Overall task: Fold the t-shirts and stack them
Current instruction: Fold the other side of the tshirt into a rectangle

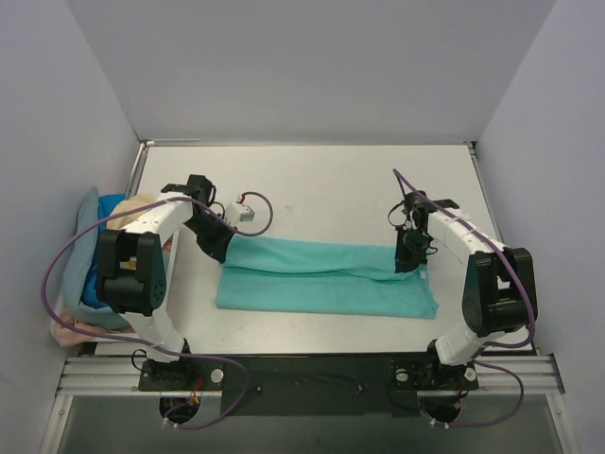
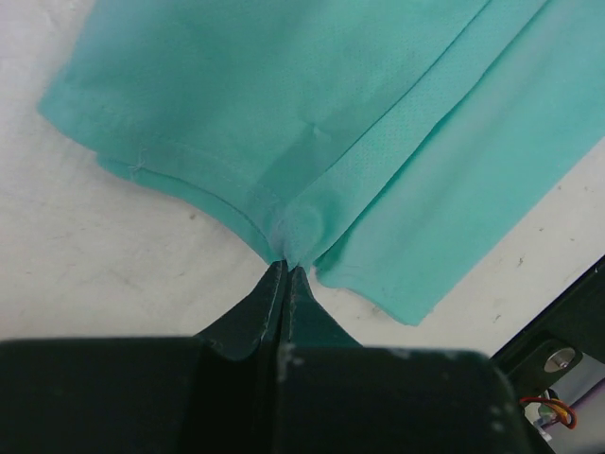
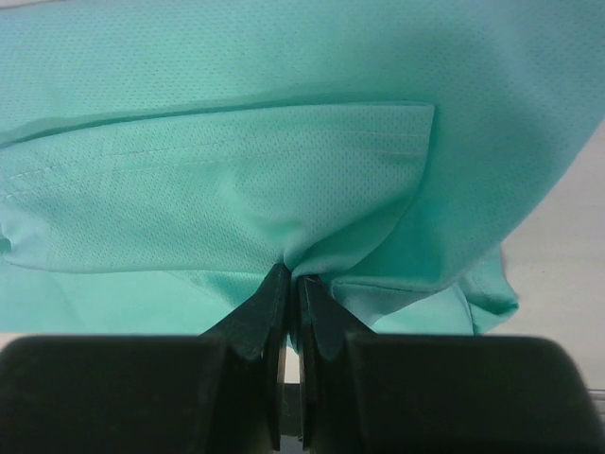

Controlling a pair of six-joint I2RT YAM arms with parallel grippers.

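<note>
Teal shirt (image 1: pixel 326 279) folded long on table (image 1: pixel 321 180), left gripper (image 2: pixel 286 268) clamped on one end — right gripper (image 3: pixel 291 276) on the other (jaws pressed onto cloth), other shirts (image 1: pixel 95 236) heaped left.

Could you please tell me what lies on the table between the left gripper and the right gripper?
The teal-green t-shirt, folded into a long band, spans the whole stretch from the left gripper to the right gripper; the top view shows it.

left tool (image 2: pixel 286 268) and right tool (image 3: pixel 291 278) both clamped shut, held low and well apart.
</note>
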